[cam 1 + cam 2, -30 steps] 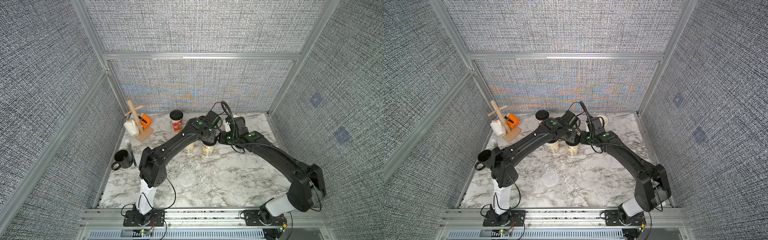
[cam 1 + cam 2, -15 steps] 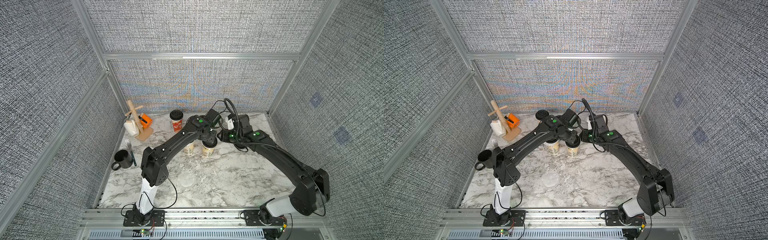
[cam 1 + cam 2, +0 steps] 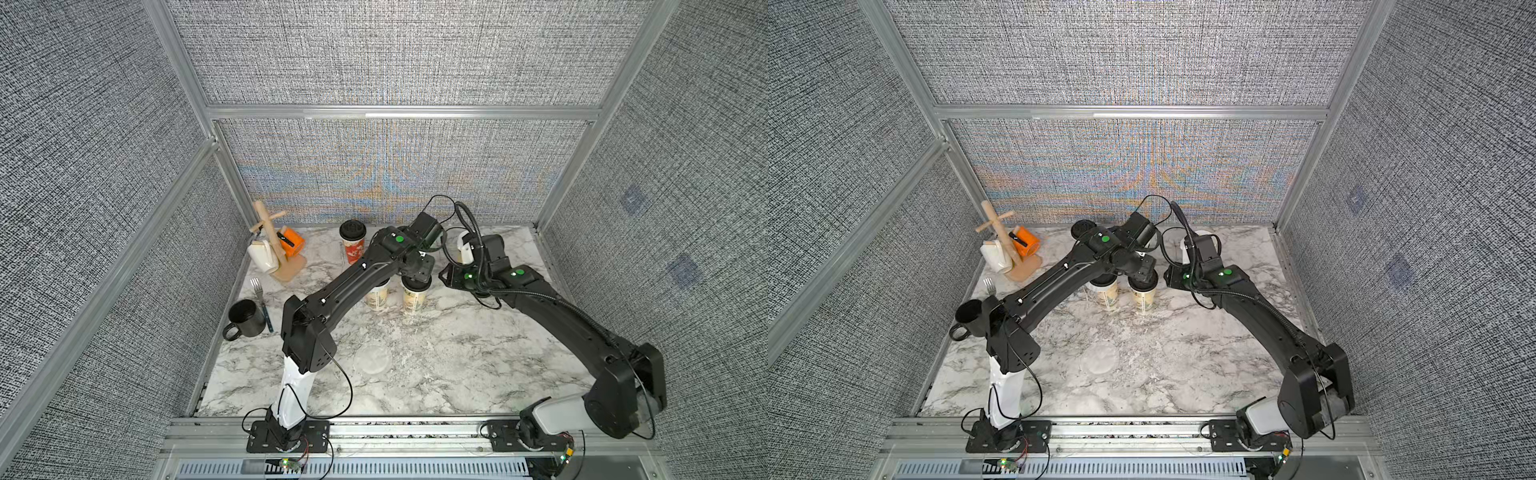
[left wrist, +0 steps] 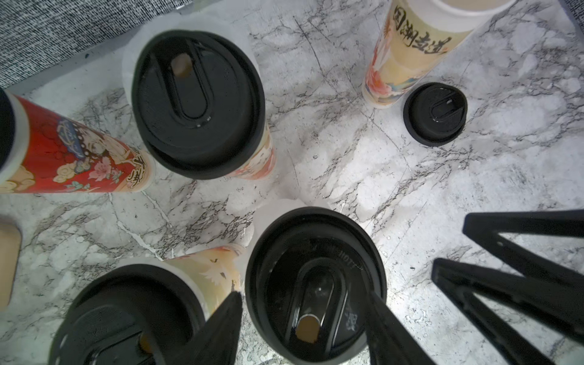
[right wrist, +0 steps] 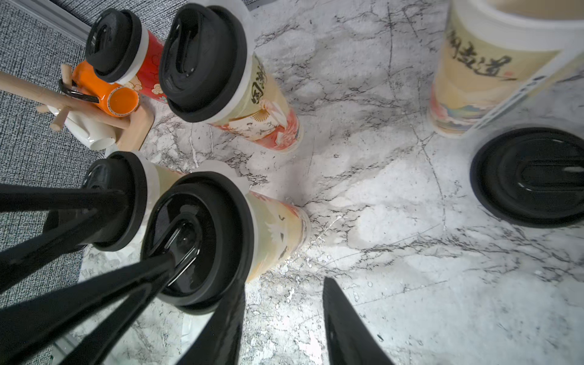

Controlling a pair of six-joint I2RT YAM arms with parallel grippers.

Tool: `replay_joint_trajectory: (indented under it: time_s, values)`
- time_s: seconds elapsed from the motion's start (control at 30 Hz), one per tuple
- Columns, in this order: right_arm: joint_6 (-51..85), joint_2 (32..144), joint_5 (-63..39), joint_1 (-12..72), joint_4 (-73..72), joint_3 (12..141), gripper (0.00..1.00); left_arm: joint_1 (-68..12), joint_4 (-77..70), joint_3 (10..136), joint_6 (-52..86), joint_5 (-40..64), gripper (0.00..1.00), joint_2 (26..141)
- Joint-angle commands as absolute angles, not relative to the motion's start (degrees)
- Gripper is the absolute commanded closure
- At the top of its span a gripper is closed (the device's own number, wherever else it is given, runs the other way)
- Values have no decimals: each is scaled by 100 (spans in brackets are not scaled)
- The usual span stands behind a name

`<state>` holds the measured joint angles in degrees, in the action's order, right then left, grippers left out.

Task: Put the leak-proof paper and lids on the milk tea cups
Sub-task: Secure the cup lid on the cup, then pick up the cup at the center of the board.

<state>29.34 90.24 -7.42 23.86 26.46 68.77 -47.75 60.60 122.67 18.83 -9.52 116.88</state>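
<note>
Entry: one leak-proof paper disc [image 3: 372,360], round and so without a long axis, is laid flat on the marble table [image 3: 457,374]. It is found toward the arm bases, well apart from both pincers and rather nearer the left arm's side.

The left gripper [image 4: 301,295] is held over a lidded cup [image 4: 316,284], jaws parted, nothing gripped. The right gripper [image 5: 284,286] is parted over bare table, empty.

The uncovered milk tea cup [image 4: 417,47] is stood behind. Both arms are stretched far back, wrists turned down.

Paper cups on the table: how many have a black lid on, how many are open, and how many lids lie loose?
Paper cups with a black lid on: 4
Open paper cups: 1
Loose black lids: 1
Total: 5 cups, 5 lids
</note>
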Motion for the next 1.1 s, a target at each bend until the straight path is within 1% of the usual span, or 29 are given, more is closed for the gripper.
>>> replay_joint_trajectory:
  time_s: [0.0,0.07,0.13,0.2,0.23,0.3,0.43,0.47,0.57,0.67,0.87,1.07]
  values:
    - [2769,8832,-380,2226,2548,6826,44,-4772,5897,12303,1820,-1081,36,11466]
    - [2546,8682,-250,2049,2568,6747,26,-4772,5900,12223,1816,-1163,35,11213]
    - [2226,8633,-148,1838,2554,6660,13,-4764,5696,11833,1784,-1286,33,10847]
    - [1883,8682,-77,1649,2507,6620,4,-4727,5286,11199,1771,-1329,31,10311]
    - [1717,8751,-70,1568,2439,6618,2,-4686,5048,10799,1796,-1309,29,10005]
    - [1482,8924,-73,1443,2239,6642,2,-4557,4504,10046,1881,-1205,23,9373]
    - [1262,9362,152,1337,1708,6814,2,-4315,3399,8484,1900,-1179,1,8125]
    - [1227,9474,231,1322,1573,6867,2,-4229,3243,8198,1942,-1156,0,7850]
    - [1157,9802,361,1283,1212,7006,2,-3998,3077,7614,2045,-1103,0,7290]
    - [1061,10191,403,1234,1021,7237,2,-3894,3058,7259,2061,-1123,0,7009]
    - [1001,10839,510,1208,857,7689,2,-3858,2911,6733,2162,-1143,0,6704]
    - [1081,11162,525,1140,566,7828,2,-3858,2871,6392,2251,-1158,0,6533]
